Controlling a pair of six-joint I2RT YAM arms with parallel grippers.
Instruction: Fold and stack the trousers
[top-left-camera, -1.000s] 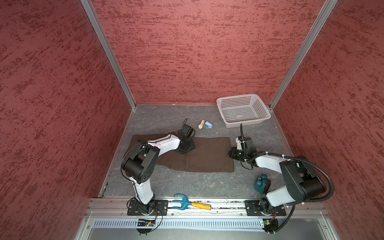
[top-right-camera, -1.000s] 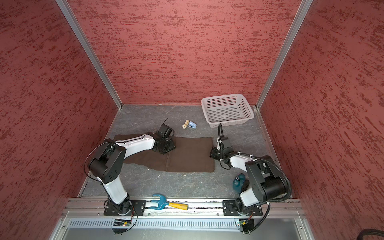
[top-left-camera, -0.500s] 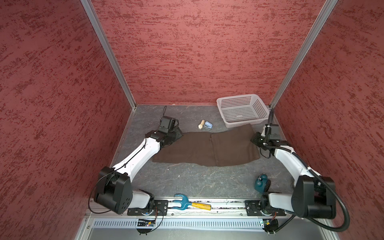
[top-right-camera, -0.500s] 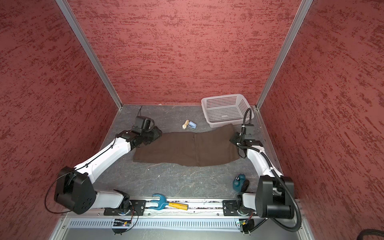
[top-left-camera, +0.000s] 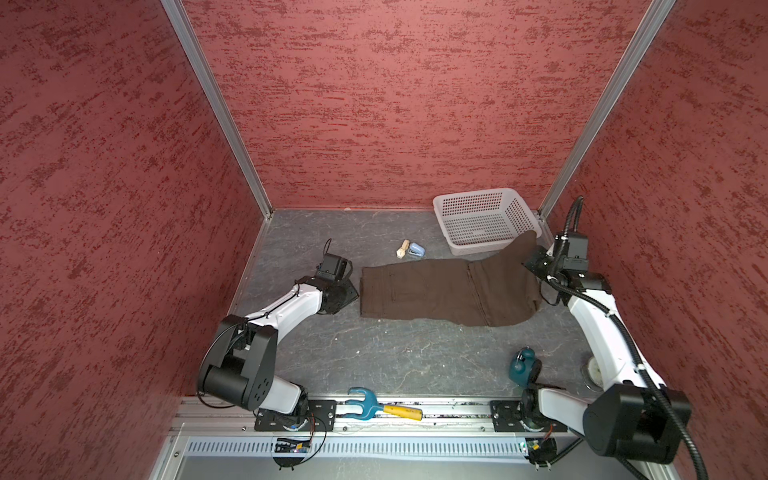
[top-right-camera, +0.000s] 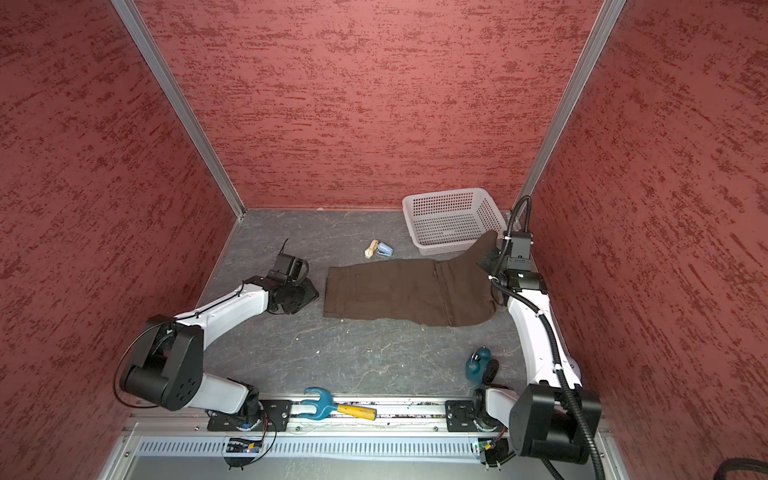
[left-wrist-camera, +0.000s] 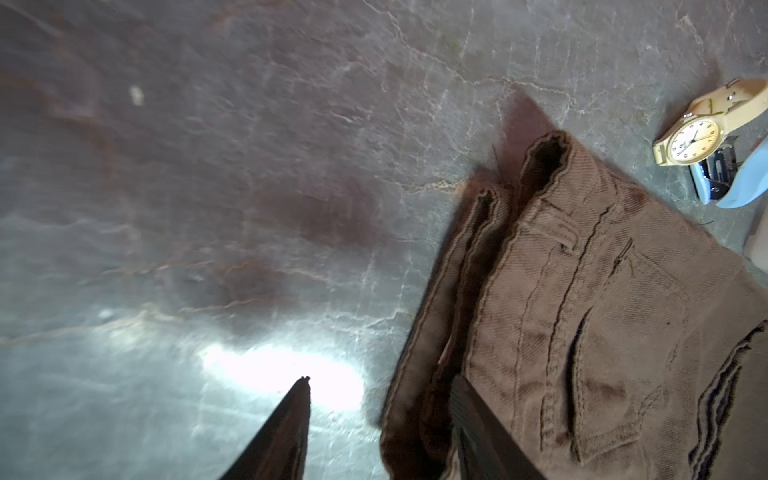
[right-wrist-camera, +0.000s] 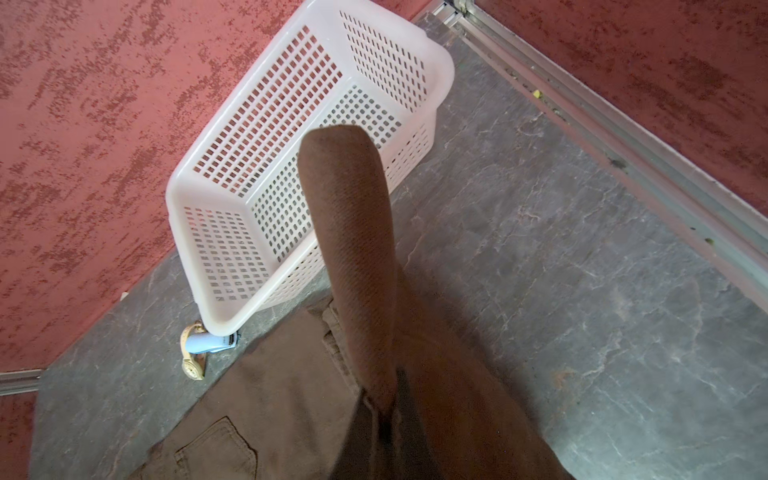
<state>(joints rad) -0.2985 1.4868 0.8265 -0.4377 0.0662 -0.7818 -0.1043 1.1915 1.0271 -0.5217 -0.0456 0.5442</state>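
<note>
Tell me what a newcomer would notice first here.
The brown trousers lying mid-table stand out first. Their right end is pinched up into a peak by the right gripper, just before the white basket in the far right corner.

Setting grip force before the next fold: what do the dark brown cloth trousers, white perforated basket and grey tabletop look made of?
The dark brown cloth trousers: woven cotton-like twill, matte; diagonal ribs and stitched seams show. The white perforated basket: moulded plastic, smooth, slightly translucent rim. The grey tabletop: veined stone look, semi-gloss glare; real stone or print, cannot tell.
</note>
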